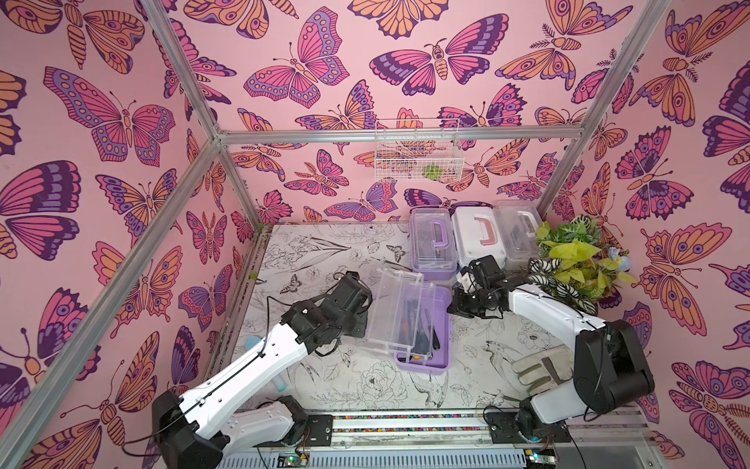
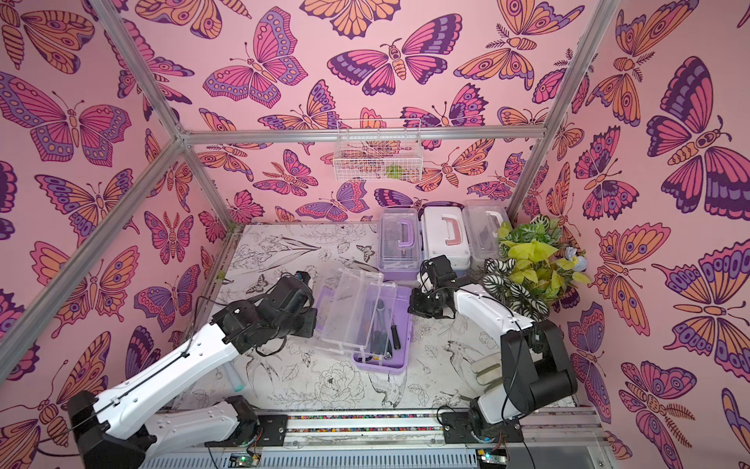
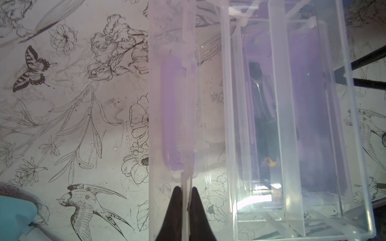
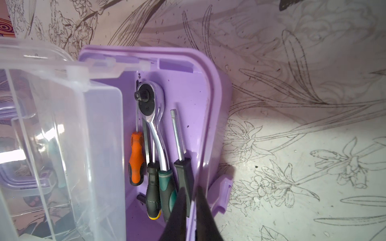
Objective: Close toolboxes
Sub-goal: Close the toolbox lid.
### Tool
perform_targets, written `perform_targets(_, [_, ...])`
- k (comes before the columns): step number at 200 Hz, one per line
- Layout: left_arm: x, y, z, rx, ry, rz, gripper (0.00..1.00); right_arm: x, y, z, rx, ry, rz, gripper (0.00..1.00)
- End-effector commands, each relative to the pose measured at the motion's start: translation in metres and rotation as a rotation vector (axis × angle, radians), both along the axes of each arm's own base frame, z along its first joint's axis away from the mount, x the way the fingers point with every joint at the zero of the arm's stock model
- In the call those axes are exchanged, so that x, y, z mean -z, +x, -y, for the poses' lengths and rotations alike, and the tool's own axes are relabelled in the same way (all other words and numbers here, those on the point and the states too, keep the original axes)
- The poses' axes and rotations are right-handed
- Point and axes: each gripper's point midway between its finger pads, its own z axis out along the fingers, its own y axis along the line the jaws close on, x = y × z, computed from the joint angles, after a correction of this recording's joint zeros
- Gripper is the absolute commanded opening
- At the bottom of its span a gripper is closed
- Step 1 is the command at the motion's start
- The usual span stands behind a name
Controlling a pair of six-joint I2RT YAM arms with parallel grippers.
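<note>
Behind the hazy clear lid [image 3: 173, 31] pinched by left tool [image 3: 186, 188], contents [image 3: 263, 116] blur; right tool [image 4: 191, 187] clamps purple base [image 4: 188, 83].

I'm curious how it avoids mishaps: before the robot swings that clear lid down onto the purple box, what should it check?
1. Lid held: the left tool pinches the clear lid at its edge: ok.
2. Box steadied: the right tool is clamped on the rim of the purple base: ok.
3. Contents: the hand tools lie inside the base: ok.
4. Rim free for the lid to land: not ok, the right tool sits on it.
5. The latch hangs outward, off the rim: ok.
6. The three back boxes latched: cannot tell.
</note>
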Motion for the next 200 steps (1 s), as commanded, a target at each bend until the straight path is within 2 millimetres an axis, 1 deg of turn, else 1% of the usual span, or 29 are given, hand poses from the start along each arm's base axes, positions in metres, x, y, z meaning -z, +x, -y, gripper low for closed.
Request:
perform_targets(1, [-0.033, 0.001, 0.034, 0.109, -0.048, 0.095, 0.0, 0.014, -0.008, -0.008, -0.019, 0.014, -0.035, 0.13])
perform_targets(21, [-0.04, -0.006, 0.056, 0.163, -0.044, 0.112, 0.0, 0.017, -0.01, -0.01, -0.021, 0.022, -0.04, 0.13])
perform_targets(45, [-0.038, -0.015, 0.084, 0.229, -0.033, 0.103, 0.0, 0.019, -0.009, -0.012, -0.02, 0.037, -0.045, 0.13])
perform_targets(51, [-0.043, -0.018, 0.09, 0.245, -0.043, 0.11, 0.06, 0.019, -0.009, -0.013, -0.021, 0.038, -0.044, 0.13])
perform_targets(53, [-0.035, -0.017, 0.095, 0.251, -0.023, 0.094, 0.09, 0.02, -0.009, -0.013, -0.021, 0.037, -0.044, 0.13])
perform_targets(57, [-0.032, -0.019, 0.1, 0.263, -0.015, 0.086, 0.15, 0.02, -0.009, -0.013, -0.021, 0.038, -0.044, 0.13])
perform_targets(71, [-0.031, -0.024, 0.113, 0.296, -0.015, 0.081, 0.32, 0.02, -0.009, -0.012, -0.021, 0.036, -0.044, 0.12])
perform_targets(81, [-0.03, -0.026, 0.121, 0.316, -0.016, 0.076, 0.38, 0.019, -0.009, -0.012, -0.021, 0.038, -0.043, 0.12])
perform_targets(92, [-0.03, -0.029, 0.128, 0.332, -0.019, 0.074, 0.42, 0.019, -0.009, -0.012, -0.022, 0.036, -0.041, 0.12])
perform_targets(113, [-0.031, -0.034, 0.141, 0.365, -0.034, 0.07, 0.45, 0.019, -0.009, -0.012, -0.021, 0.035, -0.04, 0.12])
perform_targets(148, [-0.037, -0.042, 0.163, 0.43, -0.095, 0.071, 0.47, 0.019, -0.008, -0.013, -0.026, 0.044, -0.035, 0.12])
perform_targets(161, [-0.037, -0.044, 0.173, 0.473, -0.119, 0.07, 0.47, 0.016, -0.008, -0.019, -0.038, 0.097, -0.035, 0.12])
perform_targets(172, [-0.032, -0.046, 0.181, 0.501, -0.115, 0.06, 0.48, 0.013, -0.007, -0.022, -0.029, 0.152, -0.036, 0.12])
perform_targets(183, [-0.028, -0.049, 0.187, 0.52, -0.117, 0.041, 0.48, 0.011, -0.006, -0.019, -0.015, 0.152, -0.032, 0.12])
perform_targets(200, [-0.025, -0.05, 0.195, 0.536, -0.136, 0.032, 0.48, 0.009, -0.007, -0.008, -0.003, 0.086, -0.016, 0.13])
